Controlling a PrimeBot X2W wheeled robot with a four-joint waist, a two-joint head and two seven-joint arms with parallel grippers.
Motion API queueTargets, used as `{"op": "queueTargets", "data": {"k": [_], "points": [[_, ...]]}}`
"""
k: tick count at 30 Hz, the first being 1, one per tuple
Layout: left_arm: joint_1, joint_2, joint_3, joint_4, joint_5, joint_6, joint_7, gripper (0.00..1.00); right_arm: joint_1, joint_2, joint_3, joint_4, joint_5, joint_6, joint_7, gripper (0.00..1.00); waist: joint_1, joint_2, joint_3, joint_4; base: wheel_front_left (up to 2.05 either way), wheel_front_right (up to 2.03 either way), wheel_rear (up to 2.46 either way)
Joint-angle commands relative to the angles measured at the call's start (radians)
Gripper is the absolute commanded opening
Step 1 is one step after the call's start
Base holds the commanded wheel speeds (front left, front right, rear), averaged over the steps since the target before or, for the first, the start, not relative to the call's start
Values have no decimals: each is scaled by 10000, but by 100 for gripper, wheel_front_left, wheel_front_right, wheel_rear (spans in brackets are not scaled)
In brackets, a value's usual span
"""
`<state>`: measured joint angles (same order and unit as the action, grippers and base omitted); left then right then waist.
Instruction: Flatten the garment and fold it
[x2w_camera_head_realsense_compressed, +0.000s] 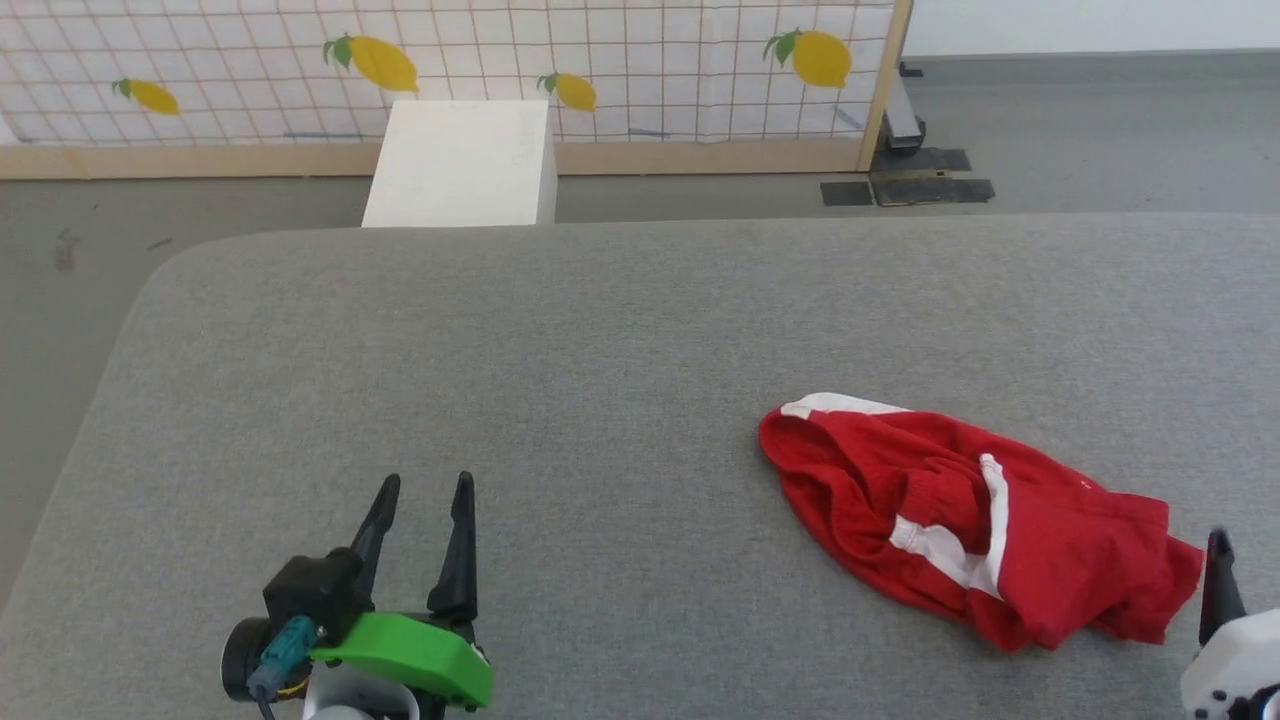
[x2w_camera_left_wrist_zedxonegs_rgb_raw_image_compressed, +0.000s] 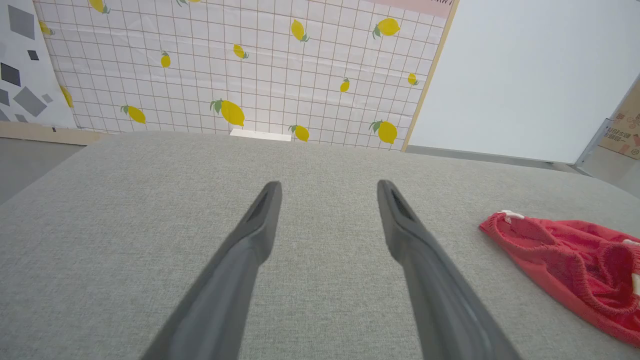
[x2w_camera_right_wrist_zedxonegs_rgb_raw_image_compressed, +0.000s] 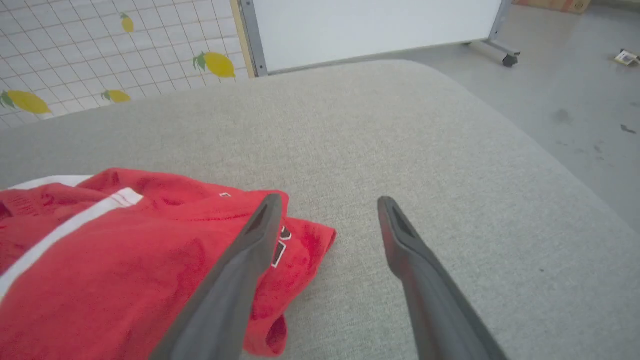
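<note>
The garment (x2w_camera_head_realsense_compressed: 975, 520), red shorts with white side stripes, lies crumpled on the grey table (x2w_camera_head_realsense_compressed: 620, 330) toward the front right. My left gripper (x2w_camera_head_realsense_compressed: 425, 495) stands open near the front left, well away from the cloth, nothing between its fingers; its wrist view has the garment (x2w_camera_left_wrist_zedxonegs_rgb_raw_image_compressed: 570, 260) off to the right. My right gripper (x2w_camera_right_wrist_zedxonegs_rgb_raw_image_compressed: 327, 202) is open just above the cloth's right-hand edge (x2w_camera_right_wrist_zedxonegs_rgb_raw_image_compressed: 150, 260); one finger (x2w_camera_right_wrist_zedxonegs_rgb_raw_image_compressed: 250, 250) overlaps the red fabric, the other hangs over bare table. One right fingertip (x2w_camera_head_realsense_compressed: 1218, 560) shows at the head view's lower right.
A white box (x2w_camera_head_realsense_compressed: 460, 165) stands on the floor behind the table's far edge. A lemon-print panel (x2w_camera_head_realsense_compressed: 450, 70) in a wooden frame closes off the back. The table's rounded corners fall away at far left and at the right side (x2w_camera_right_wrist_zedxonegs_rgb_raw_image_compressed: 525, 140).
</note>
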<state>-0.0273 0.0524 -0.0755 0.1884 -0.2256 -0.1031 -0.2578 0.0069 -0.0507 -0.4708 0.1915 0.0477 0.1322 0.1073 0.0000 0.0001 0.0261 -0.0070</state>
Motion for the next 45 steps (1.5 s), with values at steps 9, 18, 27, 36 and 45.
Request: {"op": "queueTargets", "data": {"k": [9,18,27,36,45], "points": [[205,-22,-12,33,-63,-24,-40,100,436,4,3088,-1273,-3,-15,-1766,100,0,-1,-241,-383,0,0,0],[-140,-22,-118,-83,-100,-39,-40,100,-1207,4,5422,-503,-232,-15,1142,100,0,-1,263,-55,0,0,0],[-597,-22,-264,-108,-277,27,-40,100,-3303,4,5663,1407,-1027,-15,4624,100,0,-1,1118,829,0,0,0],[-727,-22,-251,-125,-412,122,-40,100,-3263,5,5931,1902,-39,-15,6265,0,0,-1,1399,1331,0,0,0],[-691,-22,-121,-99,-338,120,-40,100,-3463,5,9386,952,1871,-15,4387,6,0,-1,1047,1071,0,0,0]]}}
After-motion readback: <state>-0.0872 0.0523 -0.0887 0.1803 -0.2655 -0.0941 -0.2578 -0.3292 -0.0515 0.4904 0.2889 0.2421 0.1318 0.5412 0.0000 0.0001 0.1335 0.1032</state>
